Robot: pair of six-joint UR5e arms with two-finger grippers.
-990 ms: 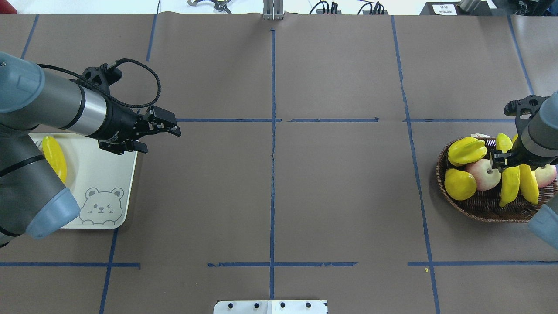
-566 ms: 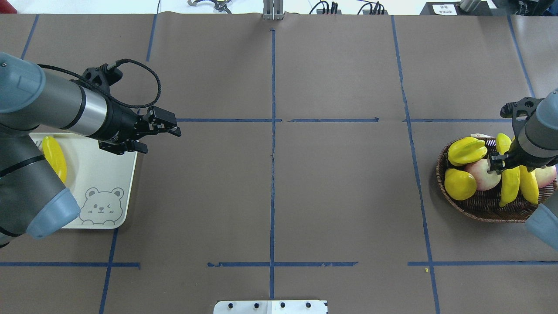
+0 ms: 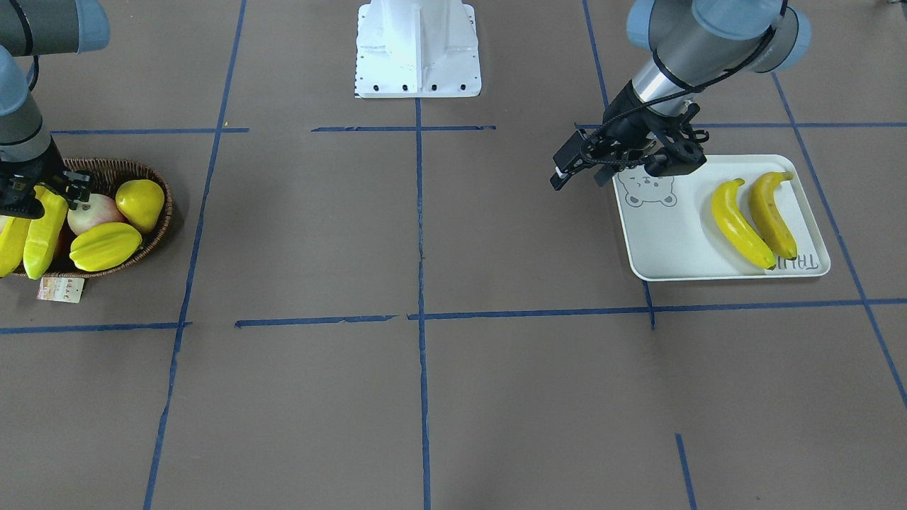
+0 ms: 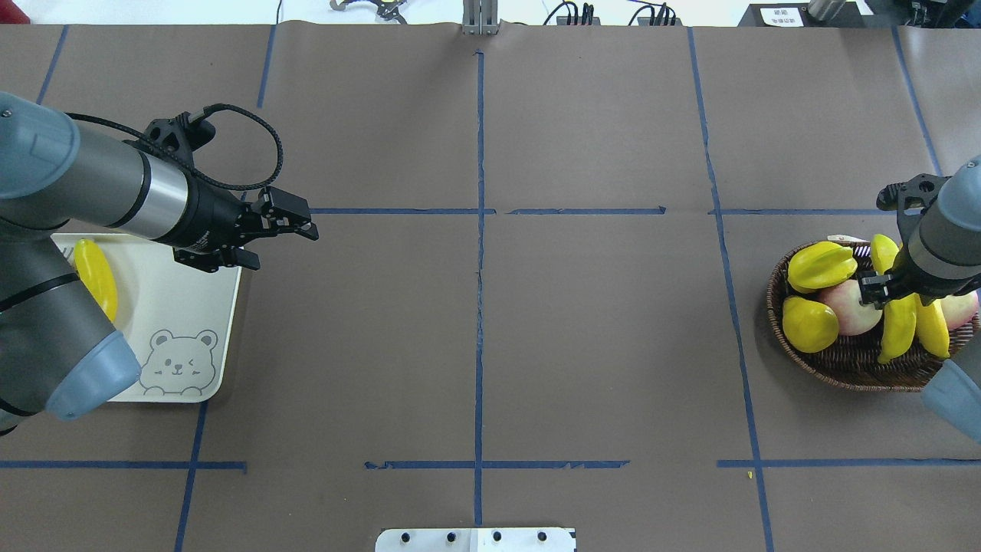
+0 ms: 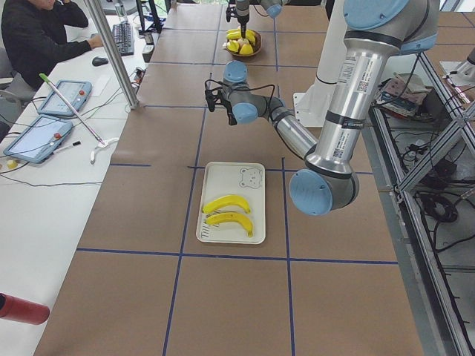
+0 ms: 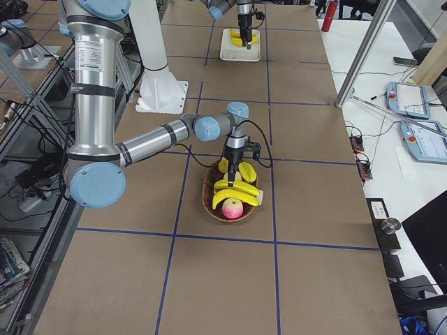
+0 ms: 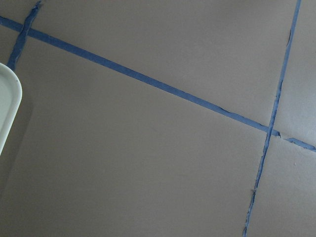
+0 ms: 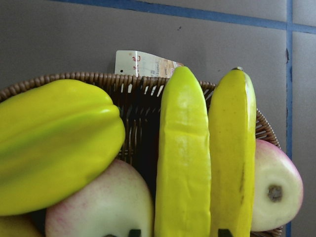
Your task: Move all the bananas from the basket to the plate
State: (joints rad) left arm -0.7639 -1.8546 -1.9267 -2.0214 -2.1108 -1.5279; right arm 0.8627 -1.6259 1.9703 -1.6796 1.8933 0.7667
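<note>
The left arm is holding itself stretched forward and low, its wrist pointing steeply down, and the left claw (image 4: 305, 220) is hanging empty with its jaws fully open. The right arm is bending inward, its wrist aiming straight down, the right claw (image 4: 880, 291) standing open.

A robotics lab, by the look of it — big jointed robot arms (image 5: 349, 111) rise from a white pedestal (image 3: 418, 49) at a bench (image 4: 598, 345) papered brown and gridded with blue tape (image 4: 480, 307); alongside runs a desk (image 5: 44, 193) with what seem to be teach pendants (image 5: 65, 96), a keyboard (image 5: 122, 37) and a seated operator (image 5: 37, 33).
</note>
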